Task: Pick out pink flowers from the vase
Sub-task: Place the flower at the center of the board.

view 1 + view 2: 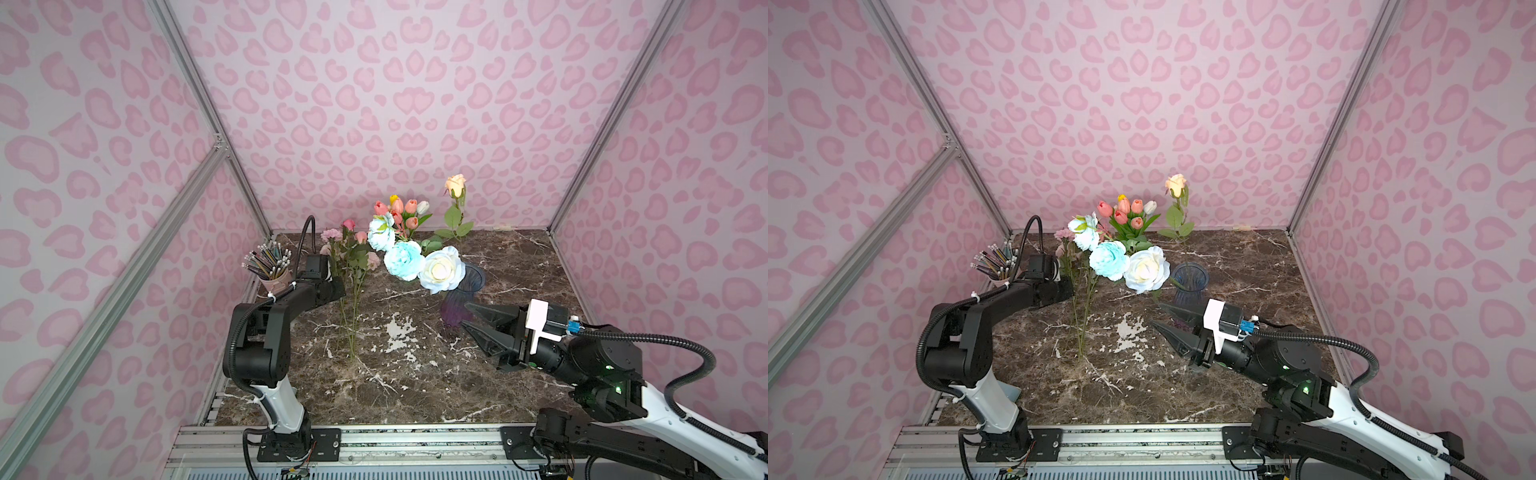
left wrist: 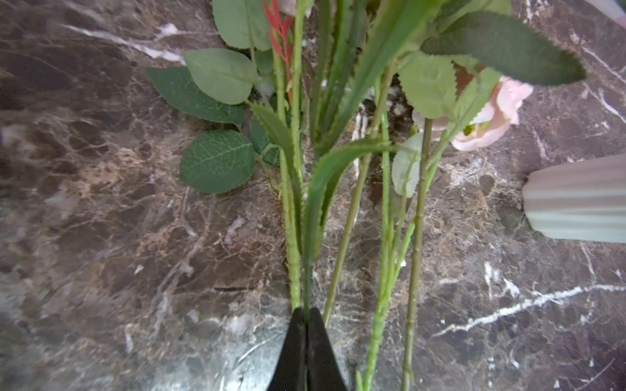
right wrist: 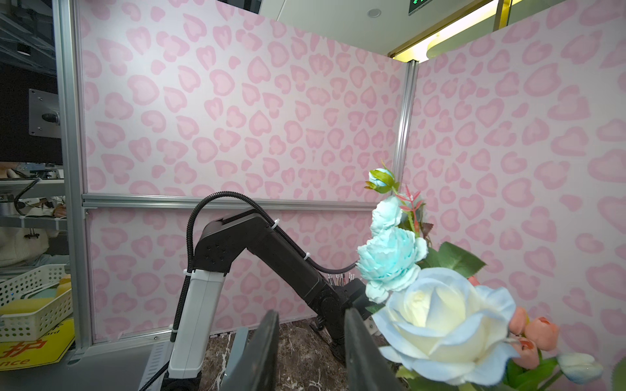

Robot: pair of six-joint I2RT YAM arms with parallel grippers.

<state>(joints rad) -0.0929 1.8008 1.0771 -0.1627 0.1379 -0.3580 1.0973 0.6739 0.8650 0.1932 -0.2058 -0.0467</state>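
Currently left gripper [image 2: 306, 316] pinches green stem of pale pink fabric rosebud spray [image 1: 351, 249], held out of dark translucent ribbed vase [image 1: 473, 276], above marble surface [image 1: 415, 386]; right gripper [image 1: 467, 320] spread, empty. Stems probably light, springy: grip bare stem, not petals.

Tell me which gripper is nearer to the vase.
Right. The right gripper sits open close beside the vase; the left gripper is farther off, past the blue flowers, shut on a flower stem.
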